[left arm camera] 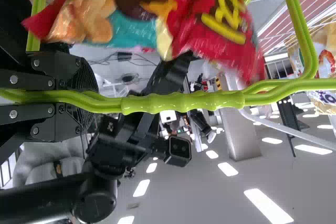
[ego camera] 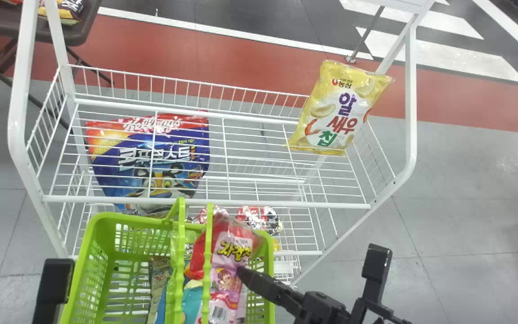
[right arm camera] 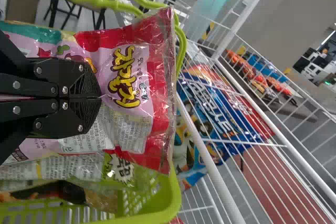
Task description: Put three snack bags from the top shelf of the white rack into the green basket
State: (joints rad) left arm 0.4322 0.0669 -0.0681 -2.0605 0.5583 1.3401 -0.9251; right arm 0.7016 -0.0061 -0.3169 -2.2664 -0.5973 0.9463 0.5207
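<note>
The right gripper (ego camera: pixel 243 272) has its fingers closed on the pink snack bag (ego camera: pixel 225 281) at the right part of the green basket (ego camera: pixel 89 252). The left gripper (left arm camera: pixel 94 98) has its fingers closed around the basket's handle (left arm camera: pixel 181 102). Beyond the basket and to its right, a yellow snack bag (ego camera: pixel 319 123) leans on the top shelf (ego camera: pixel 205 203); beyond the basket's left part is a blue bag (ego camera: pixel 119 173).
</note>
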